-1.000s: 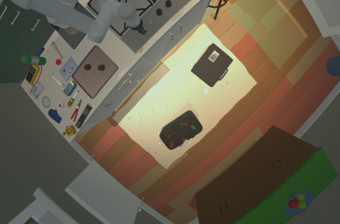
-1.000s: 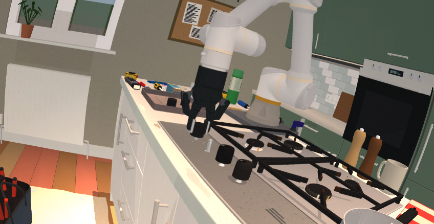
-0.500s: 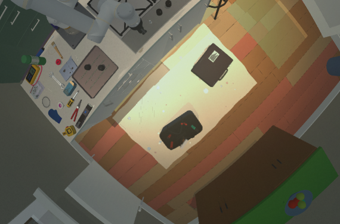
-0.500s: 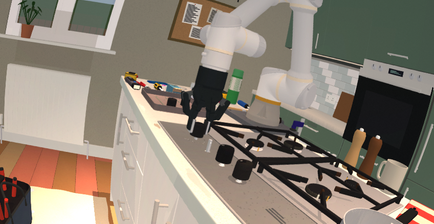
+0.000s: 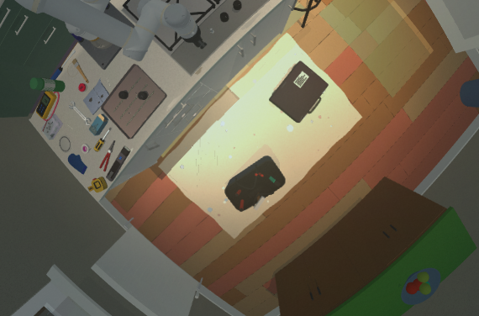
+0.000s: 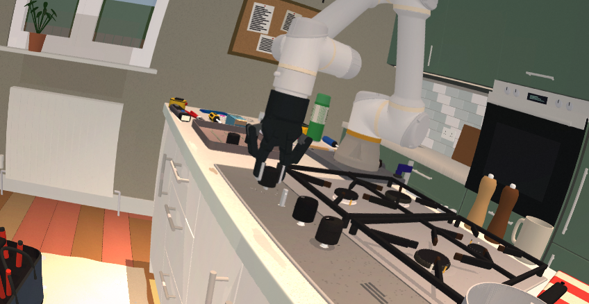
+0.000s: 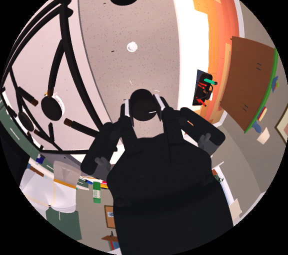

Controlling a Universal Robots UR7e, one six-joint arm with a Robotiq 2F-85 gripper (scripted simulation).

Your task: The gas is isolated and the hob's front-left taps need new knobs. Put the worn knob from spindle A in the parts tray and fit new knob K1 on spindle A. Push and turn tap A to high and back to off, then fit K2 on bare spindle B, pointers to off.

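Observation:
A black knob (image 6: 269,176) (image 7: 142,105) stands at the front-left end of the hob's control strip, and my gripper (image 6: 270,172) (image 7: 143,104) is closed around it. Its white pointer line shows in the wrist camera. Just beyond it a bare white spindle (image 6: 283,197) (image 7: 132,46) sticks up from the strip. Two more black knobs (image 6: 305,209) (image 6: 329,229) follow along the strip. The parts tray (image 5: 133,100) (image 6: 215,135) lies on the worktop left of the hob, with two black knobs (image 5: 123,94) (image 5: 142,95) in it.
The hob's black pan supports (image 6: 397,214) run right of the control strip. Tools (image 5: 91,126) lie on the worktop beyond the tray. A green bottle (image 6: 319,116) stands behind my wrist. The arm's base (image 6: 363,148) sits behind the hob. The worktop's front edge runs close by the knobs.

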